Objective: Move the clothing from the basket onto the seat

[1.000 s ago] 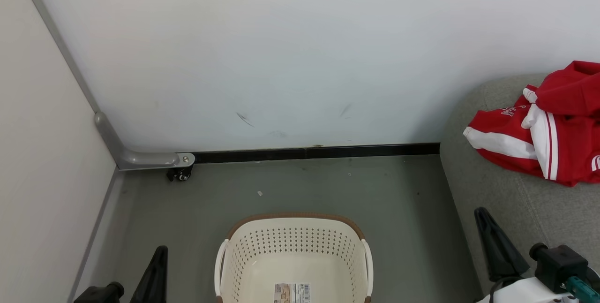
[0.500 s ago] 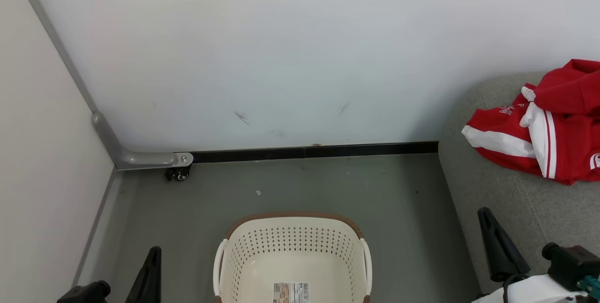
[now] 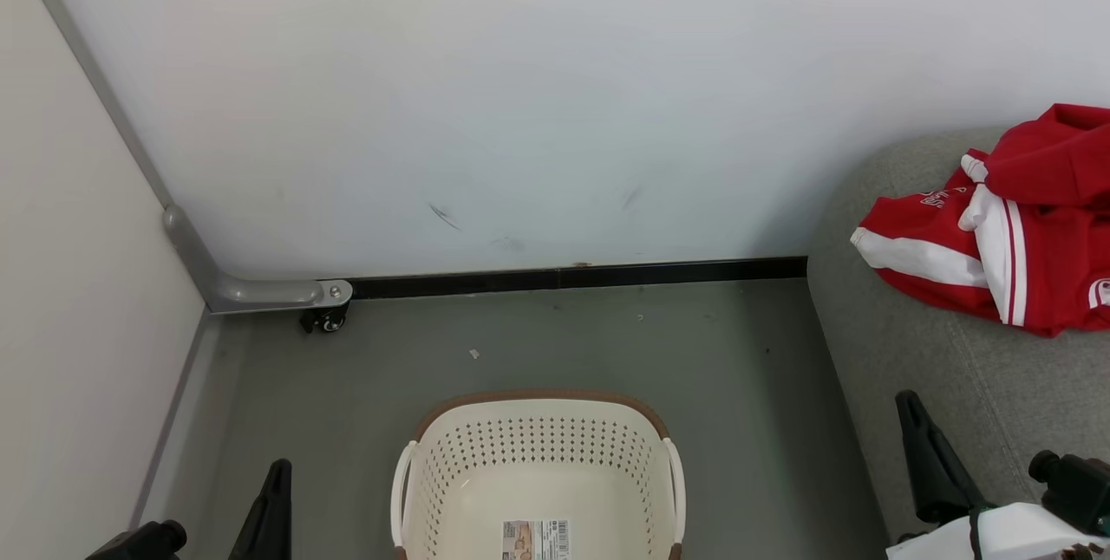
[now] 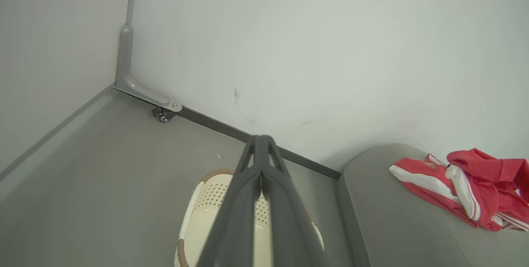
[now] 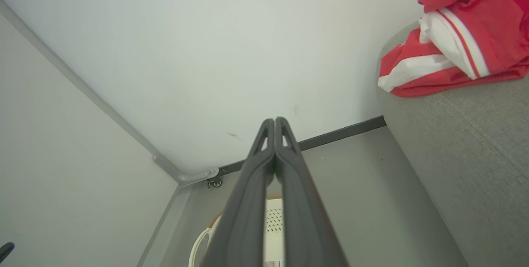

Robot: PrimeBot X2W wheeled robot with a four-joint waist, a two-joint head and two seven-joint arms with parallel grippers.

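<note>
Left wrist view shows the left gripper (image 4: 260,139) with its two long dark fingers pressed together, holding nothing; the right gripper (image 5: 275,120) is likewise closed (tips touching). Between them on the grey floor (image 3: 737,369) stands the cream-white perforated plastic basket (image 3: 538,401) with a brown rim, its barcode sticker (image 3: 538,538) showing. Far right, the crumpled red-and-white fabric clothing (image 3: 1041,274) lies on the large grey woven-fabric seat (image 3: 910,352), well apart from the basket.
</note>
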